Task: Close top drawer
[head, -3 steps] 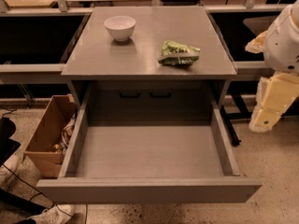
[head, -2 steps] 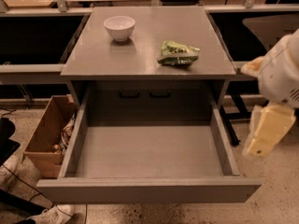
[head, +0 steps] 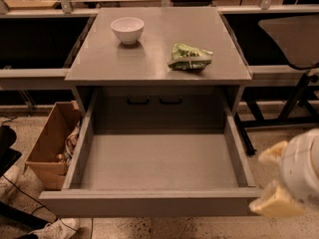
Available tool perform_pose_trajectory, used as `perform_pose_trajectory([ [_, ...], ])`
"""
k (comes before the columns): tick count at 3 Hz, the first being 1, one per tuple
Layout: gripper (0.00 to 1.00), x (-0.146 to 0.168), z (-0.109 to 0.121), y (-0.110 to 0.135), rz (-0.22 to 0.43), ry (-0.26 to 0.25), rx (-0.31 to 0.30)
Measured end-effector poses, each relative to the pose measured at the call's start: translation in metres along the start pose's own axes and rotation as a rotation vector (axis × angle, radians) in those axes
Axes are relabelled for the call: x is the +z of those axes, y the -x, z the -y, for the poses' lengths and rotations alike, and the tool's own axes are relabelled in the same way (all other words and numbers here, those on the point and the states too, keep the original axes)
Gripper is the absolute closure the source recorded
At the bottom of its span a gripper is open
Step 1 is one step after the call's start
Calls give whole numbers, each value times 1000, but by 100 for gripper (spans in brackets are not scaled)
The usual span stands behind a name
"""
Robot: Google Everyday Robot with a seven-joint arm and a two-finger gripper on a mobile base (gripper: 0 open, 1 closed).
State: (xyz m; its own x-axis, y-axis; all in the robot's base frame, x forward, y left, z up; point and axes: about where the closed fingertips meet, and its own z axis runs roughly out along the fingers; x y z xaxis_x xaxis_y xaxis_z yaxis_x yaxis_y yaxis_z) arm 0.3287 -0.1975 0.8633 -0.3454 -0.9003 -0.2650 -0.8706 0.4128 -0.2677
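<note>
The top drawer (head: 149, 204) of the grey cabinet (head: 159, 59) is pulled far out toward me, and its inside is empty. Its plain front panel runs along the bottom of the camera view. My gripper (head: 273, 179) is low at the right, just beside the right end of the drawer's front panel. Its two cream fingers (head: 277, 203) stand apart with nothing between them. The white wrist behind them runs off the right edge.
A white bowl (head: 127, 29) and a green snack bag (head: 190, 57) lie on the cabinet top. An open cardboard box (head: 50, 146) stands on the floor at the left. A dark chair base (head: 294, 108) is at the right, and shoes and cables are at the lower left.
My gripper has moved down and toward me along the drawer's right side, from beside the cabinet to the drawer's front right corner. The drawer has not moved.
</note>
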Motion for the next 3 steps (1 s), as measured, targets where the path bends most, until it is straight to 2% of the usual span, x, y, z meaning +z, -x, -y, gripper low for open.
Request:
perform_pose_trajectory([
  [1,65,59,-46,-43,-36,60,76],
  [2,89,140,-96,-94,-65,157,166],
  [3,100,210,-129,-137,-57,224,280],
])
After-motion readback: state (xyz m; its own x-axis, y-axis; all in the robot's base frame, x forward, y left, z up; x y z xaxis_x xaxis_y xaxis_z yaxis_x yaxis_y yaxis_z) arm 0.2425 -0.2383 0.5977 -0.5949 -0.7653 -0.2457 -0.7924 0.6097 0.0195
